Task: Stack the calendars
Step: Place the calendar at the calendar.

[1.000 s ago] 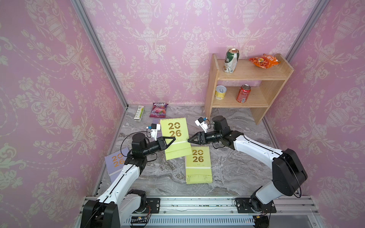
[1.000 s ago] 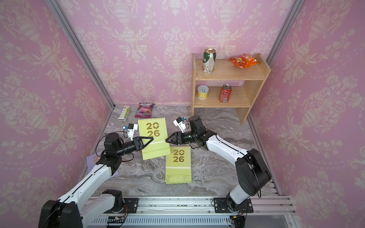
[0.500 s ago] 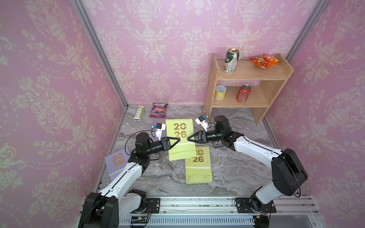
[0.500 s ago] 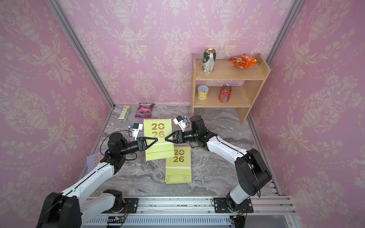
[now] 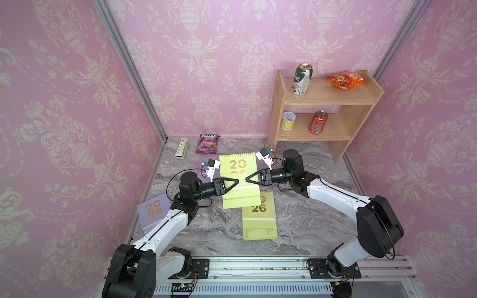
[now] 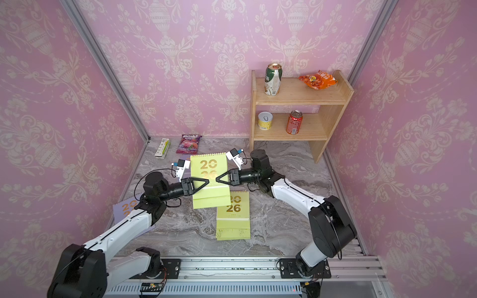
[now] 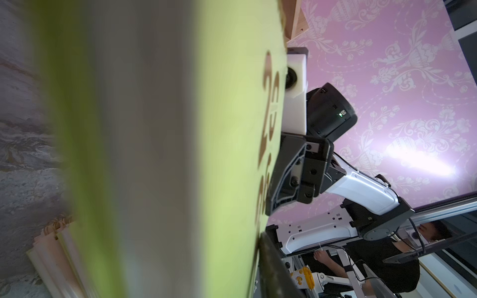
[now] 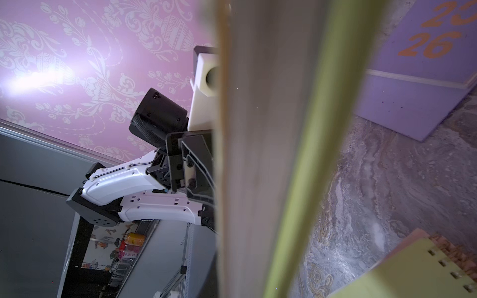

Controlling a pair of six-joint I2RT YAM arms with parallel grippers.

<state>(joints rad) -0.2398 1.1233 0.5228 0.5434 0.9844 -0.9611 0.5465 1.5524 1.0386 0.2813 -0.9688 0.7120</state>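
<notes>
Between right pincer (image 5: 247, 179), clamped on it, and left pincer (image 5: 237, 181), whose hold looks unclear, hangs the yellow-green calendar (image 5: 241, 197)

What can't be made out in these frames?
The left hand: both top views show it edge-on and its wrist view is blur, so its grip on the raised calendar is unclear.
The back lilac calendar: partly behind the raised calendar and the left hand in both top views.
The flat green calendar: top part under the raised calendar.
The left lilac calendar: partly behind the left arm in both top views.
</notes>
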